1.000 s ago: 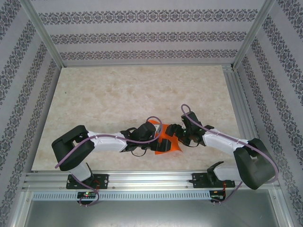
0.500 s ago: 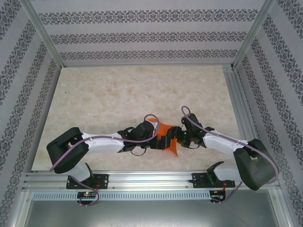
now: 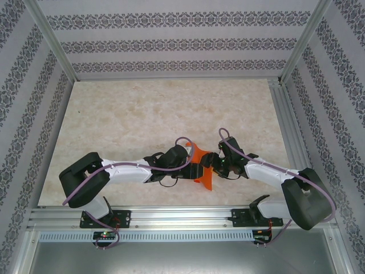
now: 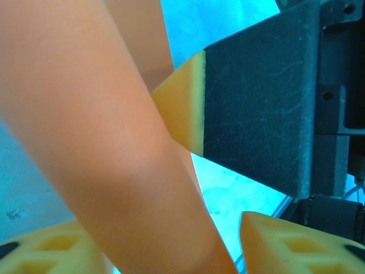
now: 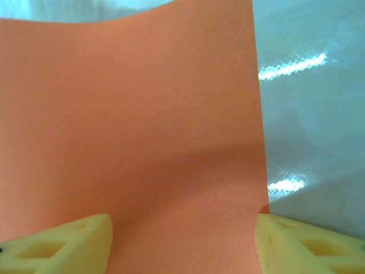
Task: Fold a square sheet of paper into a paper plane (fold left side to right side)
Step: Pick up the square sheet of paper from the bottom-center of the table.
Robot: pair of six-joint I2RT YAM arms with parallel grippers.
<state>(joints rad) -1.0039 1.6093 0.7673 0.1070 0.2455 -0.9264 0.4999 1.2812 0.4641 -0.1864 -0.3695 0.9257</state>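
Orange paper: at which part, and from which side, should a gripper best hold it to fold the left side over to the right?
Hold the paper by its lifted part, one finger on each face, coming in from the left. The sheet bows up off the table between the left gripper and the right gripper, so both faces look reachable; a flat part would probably slide away.

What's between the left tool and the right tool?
The thin bright orange sheet of paper sits between the left tool and the right tool, in the top external view.
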